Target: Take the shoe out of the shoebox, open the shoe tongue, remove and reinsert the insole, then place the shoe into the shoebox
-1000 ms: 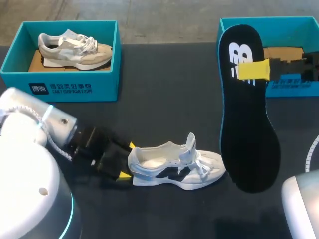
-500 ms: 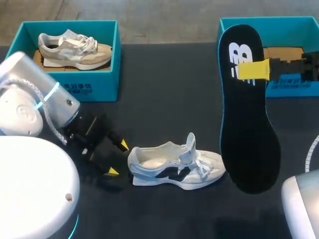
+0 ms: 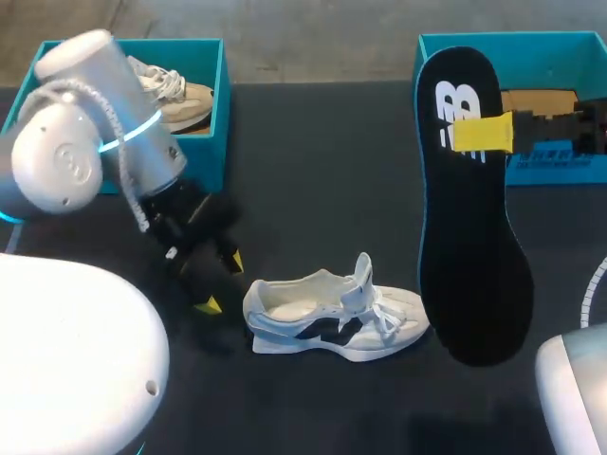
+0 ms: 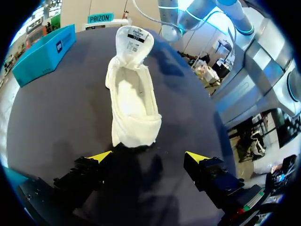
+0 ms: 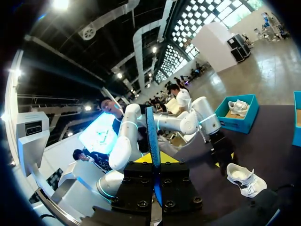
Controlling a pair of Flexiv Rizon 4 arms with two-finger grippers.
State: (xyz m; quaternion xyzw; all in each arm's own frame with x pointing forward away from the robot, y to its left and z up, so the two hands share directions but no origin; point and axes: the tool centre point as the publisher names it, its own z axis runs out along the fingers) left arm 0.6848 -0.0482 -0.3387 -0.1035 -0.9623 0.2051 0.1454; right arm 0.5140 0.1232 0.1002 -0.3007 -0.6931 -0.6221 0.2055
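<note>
Two sets of jaws: left jaws released, shoe [image 4: 134,103] on the desk [image 4: 56,117] just ahead, heel nearest; right jaws grasping the insole [image 3: 469,237].

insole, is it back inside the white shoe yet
No, the insole hangs in the air, clamped between the right fingers, well apart from the white shoe.

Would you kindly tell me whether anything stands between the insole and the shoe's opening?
Nothing visible does. The right hand holds the insole up beside the shoe. Its tongue stands up, the opening is bare, and the open left hand sits behind the shoe, apart from it.
</note>
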